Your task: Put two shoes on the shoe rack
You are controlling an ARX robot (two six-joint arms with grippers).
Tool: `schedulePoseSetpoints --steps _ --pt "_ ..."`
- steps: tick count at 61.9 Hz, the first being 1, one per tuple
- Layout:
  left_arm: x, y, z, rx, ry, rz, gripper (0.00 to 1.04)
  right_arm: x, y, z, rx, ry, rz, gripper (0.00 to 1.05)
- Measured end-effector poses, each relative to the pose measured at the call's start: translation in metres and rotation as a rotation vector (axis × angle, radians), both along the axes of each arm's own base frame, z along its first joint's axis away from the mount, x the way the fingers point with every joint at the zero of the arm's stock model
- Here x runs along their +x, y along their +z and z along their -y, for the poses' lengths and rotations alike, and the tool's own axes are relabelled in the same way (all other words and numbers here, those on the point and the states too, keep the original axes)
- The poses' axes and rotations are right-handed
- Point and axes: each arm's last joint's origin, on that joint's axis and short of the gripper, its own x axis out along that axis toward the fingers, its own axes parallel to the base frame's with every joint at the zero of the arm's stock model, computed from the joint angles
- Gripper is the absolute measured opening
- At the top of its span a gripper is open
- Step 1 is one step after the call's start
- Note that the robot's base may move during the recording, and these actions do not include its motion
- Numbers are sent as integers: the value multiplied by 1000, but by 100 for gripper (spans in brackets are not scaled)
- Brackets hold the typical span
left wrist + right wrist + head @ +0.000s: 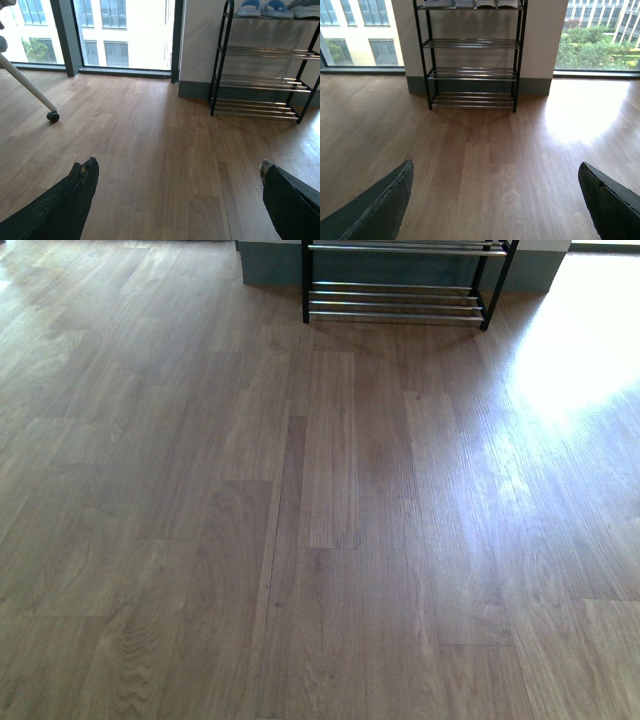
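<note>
The shoe rack (400,300), black frame with chrome rods, stands against the far wall; only its lower tiers show in the front view. It shows whole in the right wrist view (470,55) and in part in the left wrist view (265,65). Pale blue slide sandals (265,8) sit on its top tier, with a grey shoe (306,10) beside them. The right wrist view shows shoe soles (470,3) on the top tier. My left gripper (180,172) is open and empty above the floor. My right gripper (496,175) is open and empty too. Neither arm shows in the front view.
Wooden floor (320,520) stretches between me and the rack. A white chair leg with a castor (52,116) stands at one side in the left wrist view. Large windows (125,30) flank the wall behind the rack. Sun glare (580,360) lies on the floor.
</note>
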Motion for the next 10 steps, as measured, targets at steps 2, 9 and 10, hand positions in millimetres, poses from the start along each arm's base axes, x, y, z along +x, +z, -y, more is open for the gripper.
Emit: schedulePoseSetpoints --steps 2,9,10 --pt "0 0 0 0 0 0 95 0 0 0 0 0 0 96" --pt "0 0 0 0 0 0 95 0 0 0 0 0 0 96" --pt "0 0 0 0 0 0 95 0 0 0 0 0 0 96"
